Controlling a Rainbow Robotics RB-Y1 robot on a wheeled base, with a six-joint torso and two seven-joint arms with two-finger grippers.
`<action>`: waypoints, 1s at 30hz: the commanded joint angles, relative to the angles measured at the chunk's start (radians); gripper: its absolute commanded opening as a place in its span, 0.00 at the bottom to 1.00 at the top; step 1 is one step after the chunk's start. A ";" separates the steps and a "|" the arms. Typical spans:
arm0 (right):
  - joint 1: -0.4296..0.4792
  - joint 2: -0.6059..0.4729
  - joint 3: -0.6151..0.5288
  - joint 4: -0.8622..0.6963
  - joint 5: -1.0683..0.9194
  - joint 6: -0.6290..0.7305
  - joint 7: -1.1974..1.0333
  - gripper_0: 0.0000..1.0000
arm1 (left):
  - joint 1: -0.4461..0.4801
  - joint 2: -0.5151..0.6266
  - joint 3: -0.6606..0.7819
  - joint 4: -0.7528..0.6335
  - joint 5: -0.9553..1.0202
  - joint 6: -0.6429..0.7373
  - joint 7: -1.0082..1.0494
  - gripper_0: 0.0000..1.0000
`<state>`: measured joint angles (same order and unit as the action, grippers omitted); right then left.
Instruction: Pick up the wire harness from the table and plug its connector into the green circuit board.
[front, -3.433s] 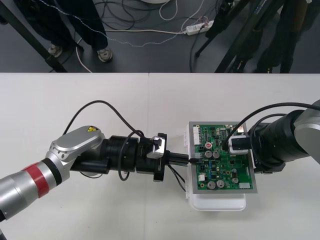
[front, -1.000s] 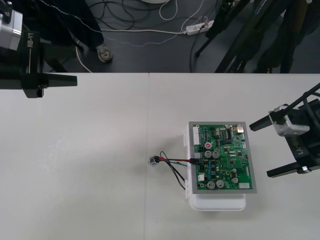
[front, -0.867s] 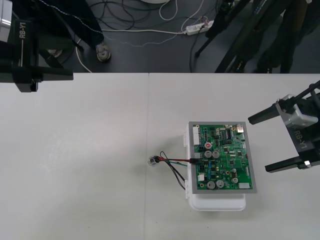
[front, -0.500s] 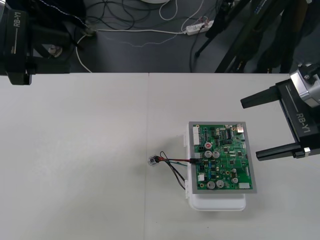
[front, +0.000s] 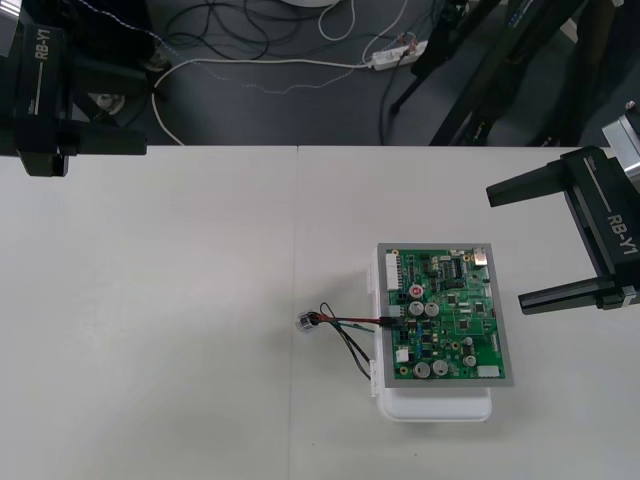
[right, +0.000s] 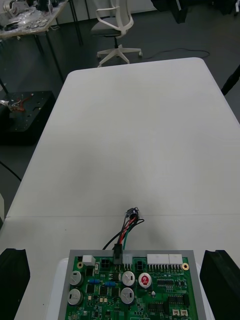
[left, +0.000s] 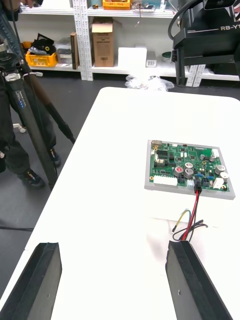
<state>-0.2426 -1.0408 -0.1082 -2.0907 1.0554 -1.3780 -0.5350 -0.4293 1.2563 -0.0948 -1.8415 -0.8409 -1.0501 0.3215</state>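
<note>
On the plain light table (front: 180, 300), right of centre, the green circuit board (front: 445, 320) is carried on its white plastic base (front: 435, 408); the raised mount presumably keeps the edge connectors reachable from the side; the thin red, black and green wire harness (front: 345, 332) is laid out at the board's left edge; its small black plug (front: 392, 321) is seen pushed into a header on that edge, and in the right wrist view it sits in line with the connector row; the round metal flanged socket (front: 305, 322) is rested on the table just off the board, with the wires looped slack between, since only the plug end is anchored; the left gripper (left: 114, 245) is held over the table's far left corner, well apart from the harness; its black fingers (left: 192, 280) are spread wide with nothing between them; the right gripper (front: 506, 247) is held off the board's right side, near but not touching; its own fingers (front: 560, 297) are likewise wide apart and empty; both are judged to be parked clear so the board is left unobstructed; insertion is judged done; only a seating check would be called for, as full plug depth cannot be told.
</note>
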 joint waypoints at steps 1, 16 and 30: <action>0.009 -0.004 -0.036 0.000 -0.002 0.004 -0.003 1.00 | -0.035 -0.005 0.029 -0.021 -0.004 -0.033 -0.021 0.61; 0.009 -0.004 -0.036 0.000 -0.002 0.004 -0.003 1.00 | -0.035 -0.005 0.029 -0.021 -0.004 -0.033 -0.021 0.61; 0.009 -0.004 -0.036 0.000 -0.002 0.004 -0.003 1.00 | -0.035 -0.005 0.029 -0.021 -0.004 -0.033 -0.021 0.61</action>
<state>-0.2426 -1.0408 -0.1082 -2.0897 1.0555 -1.3780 -0.5350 -0.4293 1.2563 -0.0948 -1.8418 -0.8412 -1.0502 0.3215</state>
